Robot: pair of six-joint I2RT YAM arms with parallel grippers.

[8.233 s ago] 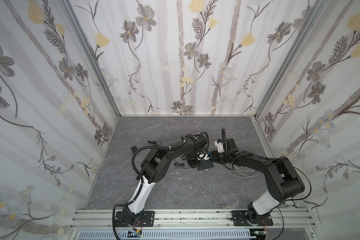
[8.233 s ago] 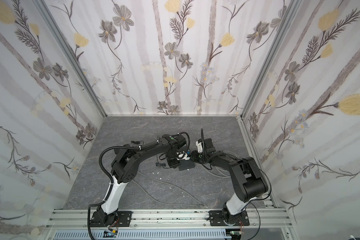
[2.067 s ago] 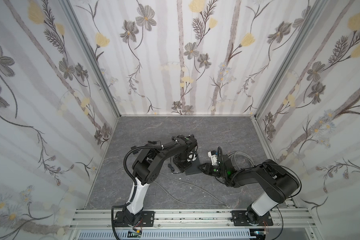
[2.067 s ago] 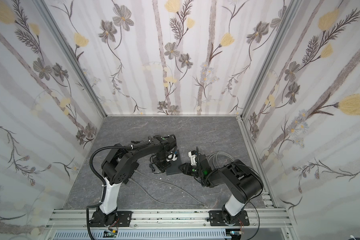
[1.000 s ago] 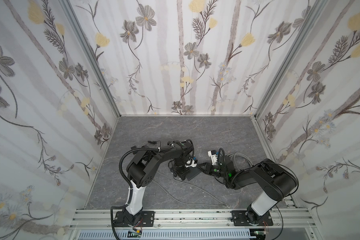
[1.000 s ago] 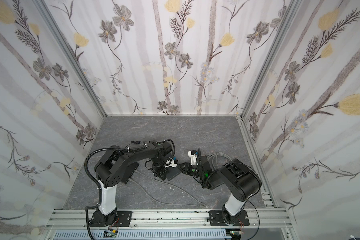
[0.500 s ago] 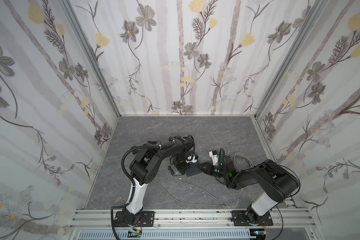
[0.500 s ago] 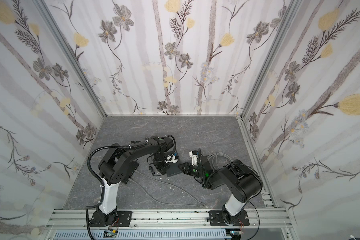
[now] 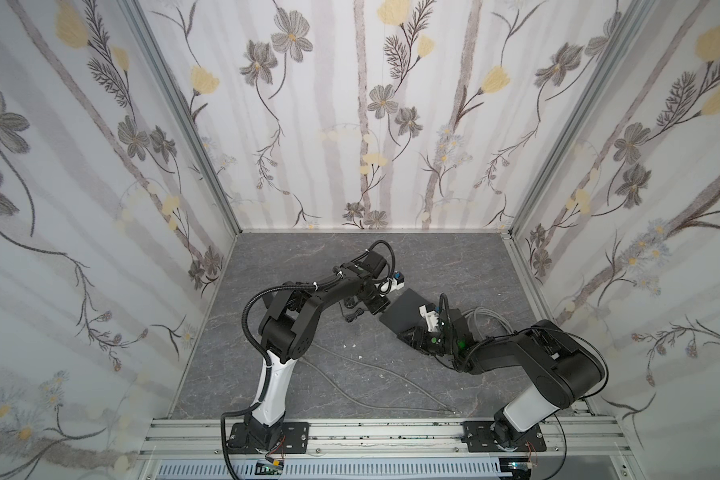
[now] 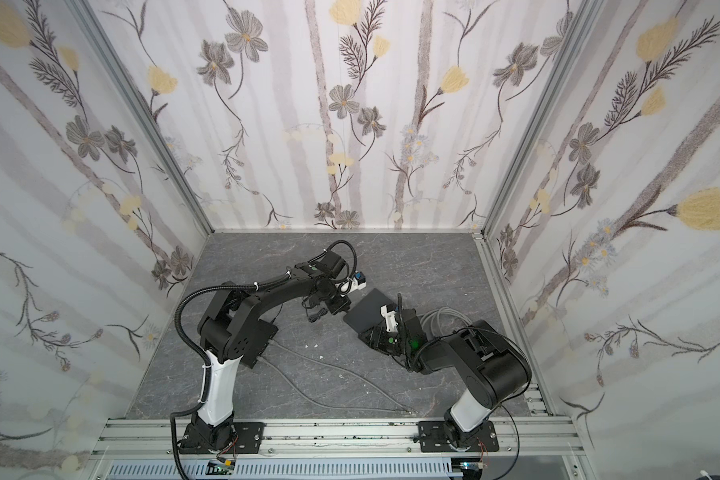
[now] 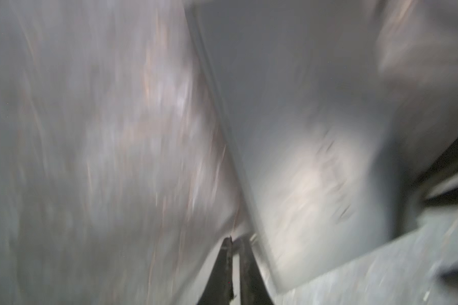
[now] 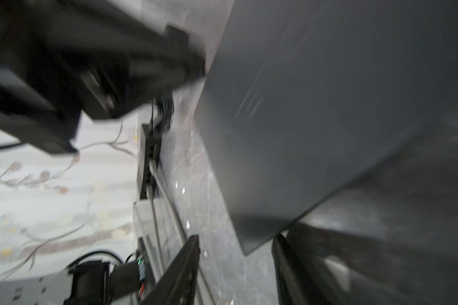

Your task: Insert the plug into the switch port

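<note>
- The left gripper [image 9: 378,306] is showing only a narrow slit between its black fingers in the left wrist view. Nothing is sitting between them. It is hovering just beside the 9 o'clock edge of the box.
- The right gripper [image 12: 237,248] is standing wide, its jaws straddling the box's 5 o'clock corner. One finger is plainly apart from the box. Whether the other is touching it, I cannot tell.
- The network switch [image 9: 404,309] is lying flat and askew, slightly toward 3 o'clock from the floor's middle. It is a thin, matte black rectangle with sharp edges and a pale, blurred label [image 11: 315,184]. Its ports are not showing.
- The plug is too small to pick out. I am guessing it is sitting at the free end of the limp, round grey cable [image 9: 441,409], which is trailing toward 5 o'clock, well apart from both grippers.
- More grey cable [image 9: 485,322] is coiling at 3 o'clock.
- White chips [image 9: 348,345] are dotting the marbled, dark grey floor [image 9: 300,266].
- To my eye, the arms are squaring up the switch and the plug is not yet taken.
- Next, one gripper is going to need to pinch the cable close behind its end. The other is going to have to brace the box, with the port face turned toward the plug.
</note>
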